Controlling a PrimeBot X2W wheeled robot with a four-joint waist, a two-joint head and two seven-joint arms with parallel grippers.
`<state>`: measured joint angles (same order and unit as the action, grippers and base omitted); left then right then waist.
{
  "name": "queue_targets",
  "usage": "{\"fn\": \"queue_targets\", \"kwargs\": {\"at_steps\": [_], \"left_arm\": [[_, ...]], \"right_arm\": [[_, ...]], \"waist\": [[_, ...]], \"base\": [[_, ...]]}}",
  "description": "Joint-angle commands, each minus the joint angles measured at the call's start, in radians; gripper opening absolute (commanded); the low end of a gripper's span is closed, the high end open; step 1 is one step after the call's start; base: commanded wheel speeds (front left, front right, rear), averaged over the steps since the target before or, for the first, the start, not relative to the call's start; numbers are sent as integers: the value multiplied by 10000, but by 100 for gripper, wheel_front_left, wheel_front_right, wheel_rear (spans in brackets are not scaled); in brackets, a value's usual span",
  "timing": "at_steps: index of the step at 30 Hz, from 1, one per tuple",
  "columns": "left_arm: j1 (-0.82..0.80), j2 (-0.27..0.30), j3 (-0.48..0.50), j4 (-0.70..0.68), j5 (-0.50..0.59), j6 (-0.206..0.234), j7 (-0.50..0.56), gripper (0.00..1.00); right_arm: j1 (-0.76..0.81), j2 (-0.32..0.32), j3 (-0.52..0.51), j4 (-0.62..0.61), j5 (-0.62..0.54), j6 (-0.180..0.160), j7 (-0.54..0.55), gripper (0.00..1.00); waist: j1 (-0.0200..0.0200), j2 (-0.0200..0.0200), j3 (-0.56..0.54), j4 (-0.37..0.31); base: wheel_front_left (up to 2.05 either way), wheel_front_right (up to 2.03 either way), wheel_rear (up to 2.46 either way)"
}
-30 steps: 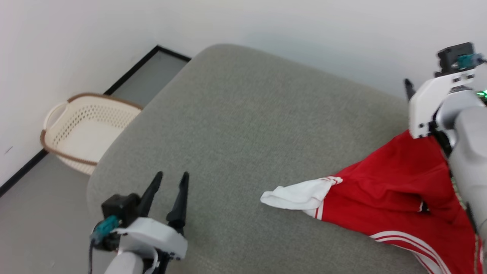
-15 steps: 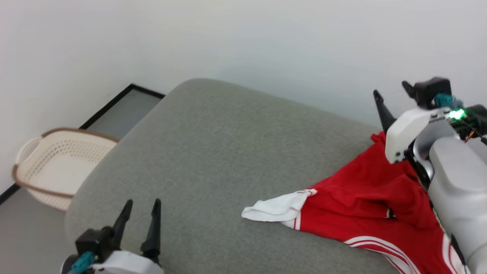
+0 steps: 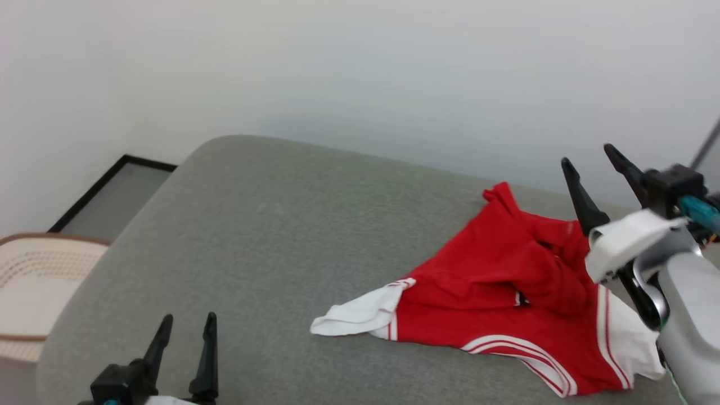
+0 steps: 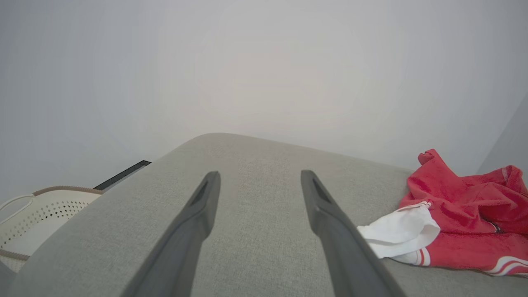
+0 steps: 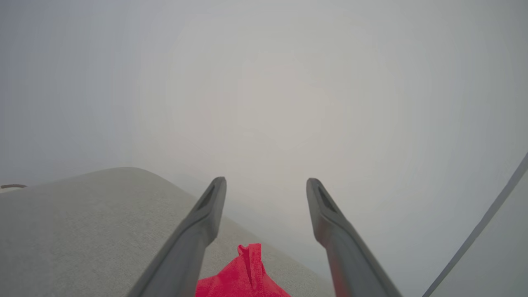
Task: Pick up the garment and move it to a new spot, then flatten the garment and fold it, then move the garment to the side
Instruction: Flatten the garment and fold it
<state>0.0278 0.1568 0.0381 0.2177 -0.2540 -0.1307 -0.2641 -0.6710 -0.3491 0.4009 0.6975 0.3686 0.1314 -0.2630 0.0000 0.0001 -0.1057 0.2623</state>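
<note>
The garment (image 3: 495, 304) is lying crumpled on the right part of the grey cushion (image 3: 253, 236), near its far edge. One white sleeve is trailing out to the left. Its chest lettering is folding into the creases, so just a small dark mark is showing. The right arm's white wrist and pale forearm are covering its right side, and I cannot tell whether they are touching the cloth.

The right gripper (image 3: 588, 156) is pointing up past the garment's far edge, fingers spread wide and gripping nothing. In the right wrist view a red peak of cloth (image 5: 243, 276) is poking up at the bottom edge.

The left gripper (image 3: 188, 318) is hanging well apart from the garment, spread and empty, its body running off the frame's bottom. A cream basket (image 3: 34, 281) is sitting beside the cushion, cut by the left edge.
</note>
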Motion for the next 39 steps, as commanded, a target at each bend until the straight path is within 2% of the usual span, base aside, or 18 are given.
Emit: {"fn": "queue_targets", "kwargs": {"at_steps": [1,6,10,16,24,32,39], "left_arm": [[130,7,37,-159,131,5,-1,100],[293,-76,51,-493,326,5,-1,100],[403,-139,23,-636,388,5,-1,100],[534,-146,-150,-611,262,5,-1,100],[447,-102,-266,-591,183,5,-2,100],[169,-18,-363,-631,295,5,-1,100],[44,29,-630,-513,351,5,-1,100]], "right_arm": [[447,-11,-311,-447,-99,-14,-19,100],[1806,143,-1323,-2005,-778,-14,-15,100],[2963,524,-2225,-3174,-1350,-14,-14,100],[4320,1046,-3225,-4184,-2029,-14,-16,100],[4837,1415,-3809,-4242,-2242,-14,-17,100],[5024,1308,-4898,-4121,-2680,-14,-17,100],[5095,1422,-5219,-4247,-2664,-14,-17,100]], "waist": [[0,-1,25,-461],[0,-1,90,-894],[0,-1,137,-1214],[0,-1,173,-1647],[0,-1,326,-2324],[0,-1,594,-3080],[0,-1,750,-3555]], "base": [[0,0,0],[0,0,0],[0,0,0],[0,0,0],[0,0,0],[0,0,0],[0,0,0]]}}
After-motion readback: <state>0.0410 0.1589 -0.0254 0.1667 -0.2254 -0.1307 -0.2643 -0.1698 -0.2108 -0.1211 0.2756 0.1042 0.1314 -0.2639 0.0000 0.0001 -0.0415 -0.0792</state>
